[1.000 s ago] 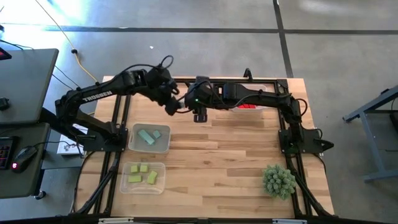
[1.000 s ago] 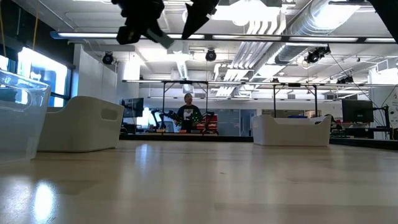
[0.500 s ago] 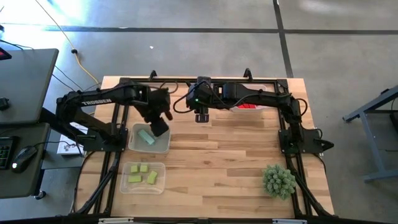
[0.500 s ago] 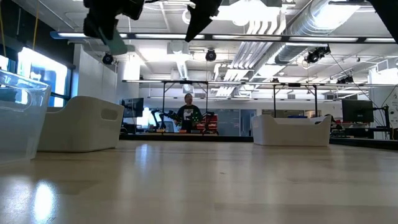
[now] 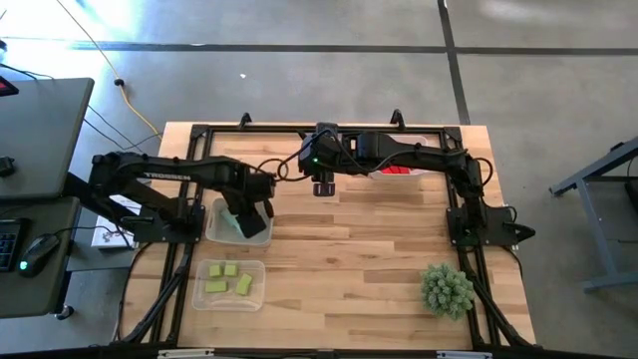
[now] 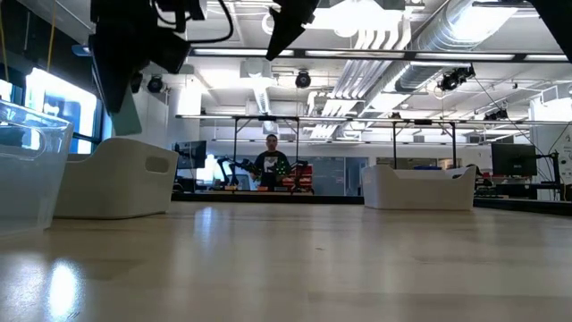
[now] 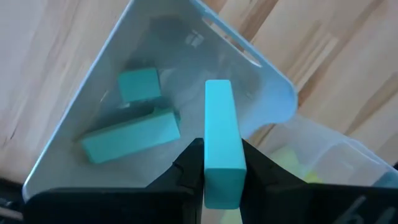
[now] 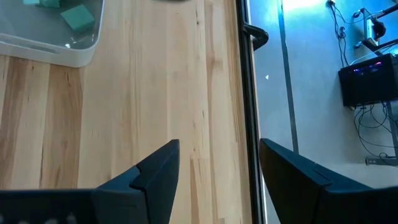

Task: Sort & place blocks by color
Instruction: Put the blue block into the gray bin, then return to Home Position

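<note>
My left gripper [image 7: 222, 190] hovers over the clear tray [image 5: 213, 213] near the table's left side, shut on a teal bar [image 7: 221, 134]. A teal cube [image 7: 138, 84] and a longer teal bar [image 7: 130, 134] lie flat on that tray's floor. In the low view the left gripper [image 6: 125, 85] shows the teal bar [image 6: 126, 113] sticking out below it. My right gripper [image 5: 321, 186] waits open above the far middle of the table; the right wrist view shows its fingers apart [image 8: 217, 152]. Yellow-green blocks [image 5: 228, 279] lie in a second tray. My left gripper pinches the teal bar by its near end [image 7: 222, 180] between its two fingers [image 7: 189, 168], coming from above and pointing down. The bar runs on along the fingers and sticks out past their tips. It is lifted clear, over the tray with the teal blocks.
A tray of red blocks [image 5: 401, 171] sits under the right arm by the far edge. The spiky green plant ball [image 5: 446, 289] stands at the near right. Bare wood lies across the table's middle [image 5: 349, 249]. White bins stand on the table, and a person shows in the room beyond [image 6: 271, 161].
My left gripper has swung from beside the right gripper at the far middle toward the table's left and near edges, coming down over the teal tray. It has stayed shut on the teal bar and carried it along.
</note>
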`<state>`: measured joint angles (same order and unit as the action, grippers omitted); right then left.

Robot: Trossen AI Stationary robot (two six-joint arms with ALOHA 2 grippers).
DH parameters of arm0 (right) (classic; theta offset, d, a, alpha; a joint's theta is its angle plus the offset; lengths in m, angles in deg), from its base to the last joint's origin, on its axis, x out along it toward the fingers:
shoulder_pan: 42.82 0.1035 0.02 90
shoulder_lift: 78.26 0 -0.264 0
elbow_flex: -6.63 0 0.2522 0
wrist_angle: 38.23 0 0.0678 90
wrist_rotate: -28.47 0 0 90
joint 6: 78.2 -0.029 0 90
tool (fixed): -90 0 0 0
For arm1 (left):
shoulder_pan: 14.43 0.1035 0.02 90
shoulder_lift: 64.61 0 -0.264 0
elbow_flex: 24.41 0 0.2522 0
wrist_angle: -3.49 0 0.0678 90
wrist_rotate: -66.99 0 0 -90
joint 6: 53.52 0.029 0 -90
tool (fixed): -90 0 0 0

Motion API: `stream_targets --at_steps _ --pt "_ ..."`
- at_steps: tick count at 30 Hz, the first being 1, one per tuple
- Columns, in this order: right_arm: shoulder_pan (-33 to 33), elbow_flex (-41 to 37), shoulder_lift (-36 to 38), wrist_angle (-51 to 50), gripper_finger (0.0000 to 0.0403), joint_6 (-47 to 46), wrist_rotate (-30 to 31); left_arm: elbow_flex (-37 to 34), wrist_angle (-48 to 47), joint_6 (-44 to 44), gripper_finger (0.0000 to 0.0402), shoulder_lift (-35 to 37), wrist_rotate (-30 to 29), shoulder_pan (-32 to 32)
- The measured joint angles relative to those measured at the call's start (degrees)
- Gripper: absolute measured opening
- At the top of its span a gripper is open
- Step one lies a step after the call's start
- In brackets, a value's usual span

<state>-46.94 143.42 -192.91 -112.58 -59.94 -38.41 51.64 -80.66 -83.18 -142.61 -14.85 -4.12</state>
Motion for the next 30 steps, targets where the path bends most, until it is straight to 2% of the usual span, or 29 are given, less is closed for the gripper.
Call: stream_targets --at_steps 10,16,25,30 --pt "-0.1 0.0 0.0 0.0 0.0205 0.2 0.0 -5.3 4.8 0.1 0.0056 0.0 0.0 0.0" --pt "-0.8 0.0 0.0 -0.2 0.0205 -0.2 -2.4 -5.7 4.8 -0.5 0.0088 0.0 0.2 0.0" --pt "-0.8 0.0 0.0 -1.7 0.0205 -1.7 -2.2 -5.7 4.8 -0.6 0.015 0.0 0.2 0.0" --pt "-0.8 0.0 0.0 -3.8 0.0205 -3.2 -2.4 -4.3 4.6 -2.7 0.0156 0.4 0.2 -0.1"
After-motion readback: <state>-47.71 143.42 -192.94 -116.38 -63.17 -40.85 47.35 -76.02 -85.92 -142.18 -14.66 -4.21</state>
